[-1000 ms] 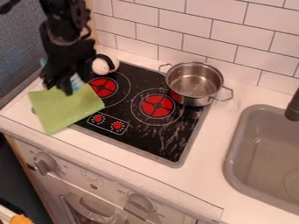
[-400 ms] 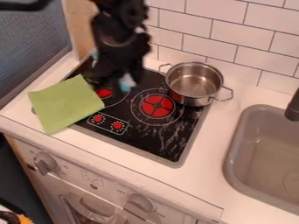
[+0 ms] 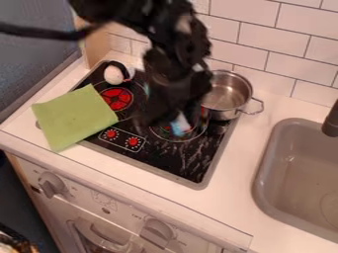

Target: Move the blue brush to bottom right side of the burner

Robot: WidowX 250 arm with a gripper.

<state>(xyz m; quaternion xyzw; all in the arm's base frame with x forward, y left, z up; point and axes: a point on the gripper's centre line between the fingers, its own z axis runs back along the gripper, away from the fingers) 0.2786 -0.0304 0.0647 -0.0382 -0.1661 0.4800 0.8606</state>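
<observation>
Landmark for all positions: the black cooktop, set on the white counter.

End effector: hangs above the cooktop, right of its middle, over the larger red burner; grasping the blue brush. Outline blurred; exact contact points on the brush not resolved. The arm enters at the top edge, up and to the left of the cooktop's centre.

Blue brush: at the lower end of the end effector, over the cooktop's right-hand burner. Only a small light-blue portion is visible. Whether it touches the glass: cannot tell.

Green cloth: lies flat across the cooktop's left front edge, part on the glass, part off to the left.

Metal pot: upright at the cooktop's back right corner, overhanging the right edge; partly hidden by the arm.

White round object with a black part: at the cooktop's back left corner.

Left burner: red, on the cooktop's back left portion. Two red dials: near its front left edge.

Grey sink: right of the cooktop, well apart. White tiled wall: behind the cooktop.
</observation>
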